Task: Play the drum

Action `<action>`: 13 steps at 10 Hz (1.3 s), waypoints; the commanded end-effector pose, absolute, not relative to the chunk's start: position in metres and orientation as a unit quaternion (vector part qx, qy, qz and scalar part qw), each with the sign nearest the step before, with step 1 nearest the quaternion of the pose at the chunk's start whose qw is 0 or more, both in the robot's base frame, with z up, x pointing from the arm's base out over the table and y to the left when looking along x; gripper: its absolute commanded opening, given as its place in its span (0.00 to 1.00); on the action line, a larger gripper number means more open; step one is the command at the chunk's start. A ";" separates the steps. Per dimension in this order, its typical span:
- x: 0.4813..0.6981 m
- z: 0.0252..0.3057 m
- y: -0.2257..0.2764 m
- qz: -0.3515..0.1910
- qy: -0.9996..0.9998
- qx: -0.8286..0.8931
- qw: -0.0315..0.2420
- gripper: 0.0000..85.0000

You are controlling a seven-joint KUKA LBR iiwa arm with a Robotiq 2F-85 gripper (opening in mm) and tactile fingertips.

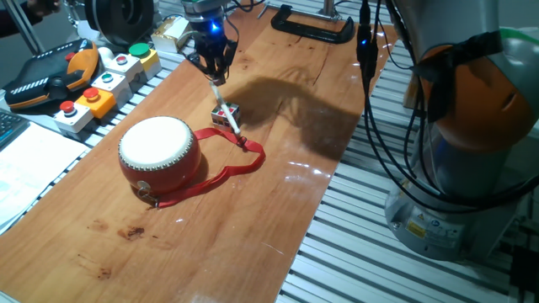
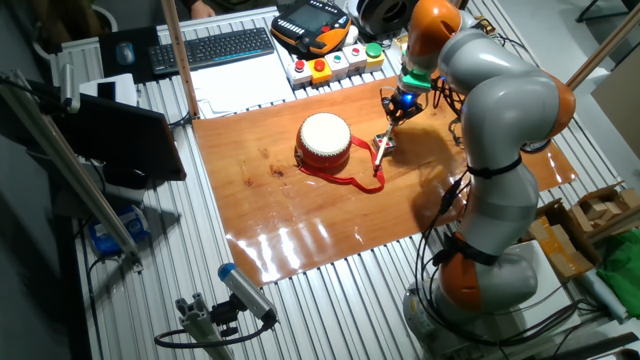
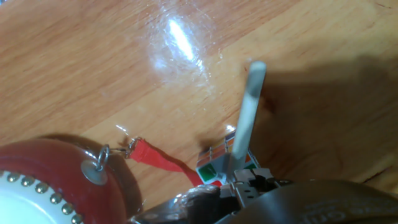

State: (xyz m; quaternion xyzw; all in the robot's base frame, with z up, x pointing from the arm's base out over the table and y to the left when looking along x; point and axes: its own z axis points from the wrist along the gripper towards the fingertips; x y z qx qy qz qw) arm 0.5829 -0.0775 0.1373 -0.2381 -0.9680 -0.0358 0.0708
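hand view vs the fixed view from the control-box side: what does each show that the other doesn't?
Hand view only: a close look at the metal ring and rivet fixing the strap to the drum's red wall, plus the rim studs up close.

Fixed view only: the drum's whole white skin, the strap's full loop on the table, the button boxes, the black clamp, and the gripper from outside.

Both: the drum, the strap, the puzzle cube and the white stick in the gripper, its tip down by the cube.

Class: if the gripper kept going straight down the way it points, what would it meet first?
Probably the puzzle cube: the gripper hangs above it, its stick reaching down beside it. The drum lies off to one side. Depth is uncertain.
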 end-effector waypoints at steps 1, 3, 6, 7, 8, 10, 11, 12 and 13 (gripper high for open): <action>0.583 0.136 -0.078 -0.036 -0.968 -0.238 0.070 0.01; 0.585 0.134 -0.077 -0.036 -0.968 -0.238 0.068 0.01; 0.584 0.133 -0.077 -0.048 -0.970 -0.227 0.075 0.01; 0.584 0.133 -0.077 -0.051 -0.971 -0.220 0.075 0.01; 0.584 0.133 -0.077 -0.053 -0.971 -0.219 0.076 0.01; 0.584 0.133 -0.077 -0.041 -0.972 -0.218 0.074 0.01; 0.584 0.133 -0.077 -0.035 -0.973 -0.216 0.070 0.01; 0.584 0.133 -0.077 -0.031 -0.974 -0.213 0.070 0.01; 0.584 0.133 -0.077 -0.029 -0.974 -0.213 0.071 0.01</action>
